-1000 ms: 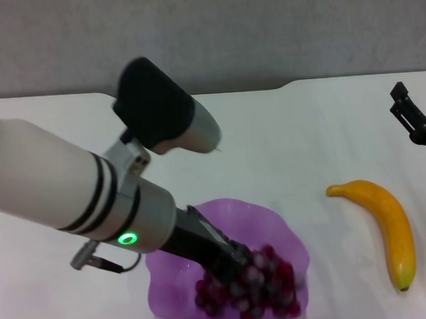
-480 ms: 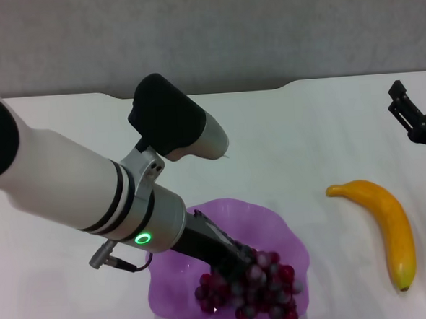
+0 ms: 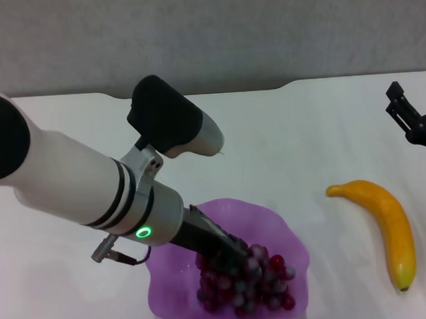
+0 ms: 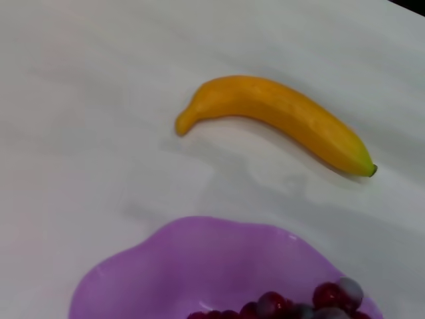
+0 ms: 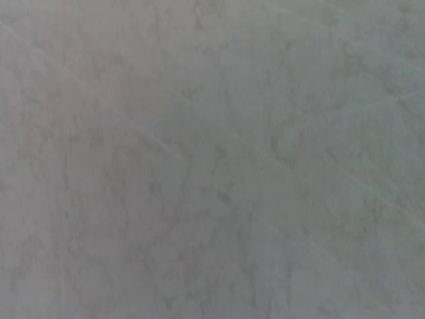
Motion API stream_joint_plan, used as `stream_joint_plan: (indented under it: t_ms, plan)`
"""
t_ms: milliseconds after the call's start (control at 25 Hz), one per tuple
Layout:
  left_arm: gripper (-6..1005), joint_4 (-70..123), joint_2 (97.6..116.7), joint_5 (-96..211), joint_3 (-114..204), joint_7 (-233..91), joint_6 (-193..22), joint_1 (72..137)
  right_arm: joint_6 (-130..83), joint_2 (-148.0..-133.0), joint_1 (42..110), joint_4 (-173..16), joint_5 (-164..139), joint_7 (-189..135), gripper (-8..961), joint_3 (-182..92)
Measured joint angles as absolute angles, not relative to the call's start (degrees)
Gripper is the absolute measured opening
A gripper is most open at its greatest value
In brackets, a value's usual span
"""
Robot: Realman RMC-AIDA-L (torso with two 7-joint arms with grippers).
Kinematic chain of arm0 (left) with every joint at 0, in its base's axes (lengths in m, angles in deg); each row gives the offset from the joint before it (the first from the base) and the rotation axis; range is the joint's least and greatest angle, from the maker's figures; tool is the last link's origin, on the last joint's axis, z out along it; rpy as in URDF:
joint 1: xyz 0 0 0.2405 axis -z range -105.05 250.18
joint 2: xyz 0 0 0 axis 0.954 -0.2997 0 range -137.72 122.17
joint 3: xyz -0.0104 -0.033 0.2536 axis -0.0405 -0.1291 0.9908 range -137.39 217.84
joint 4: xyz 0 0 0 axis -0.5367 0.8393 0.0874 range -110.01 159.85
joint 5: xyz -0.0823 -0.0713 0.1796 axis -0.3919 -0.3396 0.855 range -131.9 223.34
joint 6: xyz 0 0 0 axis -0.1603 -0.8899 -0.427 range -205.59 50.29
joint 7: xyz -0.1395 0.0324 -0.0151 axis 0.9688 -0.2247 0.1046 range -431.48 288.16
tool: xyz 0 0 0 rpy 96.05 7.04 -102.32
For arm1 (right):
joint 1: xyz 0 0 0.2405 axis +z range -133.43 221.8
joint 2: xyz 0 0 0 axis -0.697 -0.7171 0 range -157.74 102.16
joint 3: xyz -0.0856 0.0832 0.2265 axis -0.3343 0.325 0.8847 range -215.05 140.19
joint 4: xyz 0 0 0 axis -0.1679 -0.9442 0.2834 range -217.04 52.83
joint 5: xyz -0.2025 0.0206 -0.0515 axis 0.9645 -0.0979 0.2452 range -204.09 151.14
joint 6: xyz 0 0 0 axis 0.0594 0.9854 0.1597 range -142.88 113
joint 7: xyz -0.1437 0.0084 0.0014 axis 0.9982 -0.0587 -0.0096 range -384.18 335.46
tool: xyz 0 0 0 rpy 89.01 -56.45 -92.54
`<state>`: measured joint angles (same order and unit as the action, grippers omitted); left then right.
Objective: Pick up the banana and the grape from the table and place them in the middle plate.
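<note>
White table [image 3: 284, 141] runs to a notched far edge w/ grey wall behind. Nearest, the purple plate [image 3: 278, 224] sits at the near edge, and the grapes [image 3: 253, 283] lie inside it. Left end effector [image 3: 230, 258] is down in the plate, tip touching the bunch; fingers are buried among the grapes, so can't tell if they grip or have let go. Judging by that, grapes step is at drop-off/release. Banana [image 3: 383, 225] lies on the table to the right of the plate, well apart, untouched. Farther back, right end effector [image 3: 417, 118] hangs near the right edge, fingers apart, holding nothing. Next move prob. calls for freeing the left arm, then a grasp across the banana's middle.
</note>
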<state>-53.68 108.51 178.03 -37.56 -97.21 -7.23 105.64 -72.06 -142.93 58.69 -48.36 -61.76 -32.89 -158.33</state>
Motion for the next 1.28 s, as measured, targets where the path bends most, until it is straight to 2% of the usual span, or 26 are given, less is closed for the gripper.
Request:
stream_joint_plan:
  t_ms: [40, 240, 480, 800, 1000, 1280]
  plan:
    - [124, -53.6, 108.46, 178.1, -37.7, -97.2, -7.4, 105.6, -72.1, -142.93, 58.7, -48.4, -61.8, -32.9, 794, -158.3]
    - [251, -54.4, 108.38, 178.1, -38.1, -97.3, -9.1, 104.6, -72.2, -142.93, 58.5, -48.4, -61.8, -32.9, 792, -158.4]
    - [489, -56.9, 108.33, 178.0, -39.3, -98.3, -9.3, 103.2, -72.2, -142.93, 58.4, -48.4, -61.9, -32.9, 790, -158.4]
    - [745, -66.2, 108.44, 176.9, -44.6, -103.1, -12.4, 98.6, -72.4, -142.92, 58.4, -48.4, -61.9, -32.9, 787, -158.4]
    - [886, -66.3, 108.50, 171.6, -50.0, -110.5, -22.3, 95.6, -72.5, -142.92, 58.5, -48.4, -61.9, -32.9, 786, -158.4]
    - [885, -59.9, 108.50, 157.9, -51.9, -129.9, -42.6, 89.4, -72.4, -142.92, 58.5, -48.4, -61.8, -32.9, 783, -158.4]
